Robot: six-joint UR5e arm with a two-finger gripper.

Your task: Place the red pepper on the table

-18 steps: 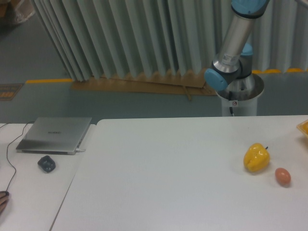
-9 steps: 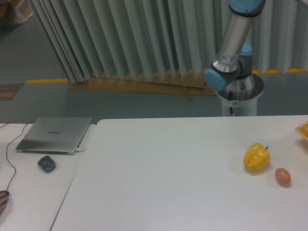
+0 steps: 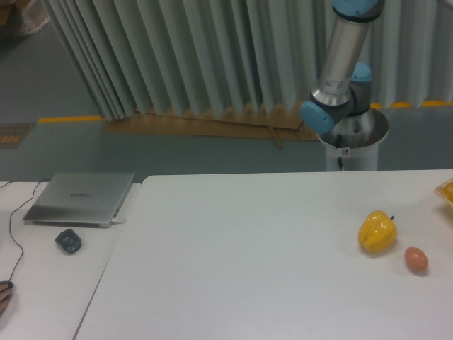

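Two white surfaces stand side by side: one large table (image 3: 248,255) and one smaller adjoining table (image 3: 49,283) on the left. The large one carries one yellow pepper (image 3: 376,232) and one brown egg (image 3: 416,260). The left one carries one closed laptop (image 3: 80,198) and one dark mouse (image 3: 69,241). One robot arm (image 3: 341,71) rises at the far right.

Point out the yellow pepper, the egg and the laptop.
yellow pepper (image 3: 376,233), fixed camera, middle of its body
egg (image 3: 416,259), fixed camera, its centre
laptop (image 3: 81,197), fixed camera, middle of closed lid

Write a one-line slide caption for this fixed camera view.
UR5e arm rising behind a white table holding a yellow pepper and brown egg.
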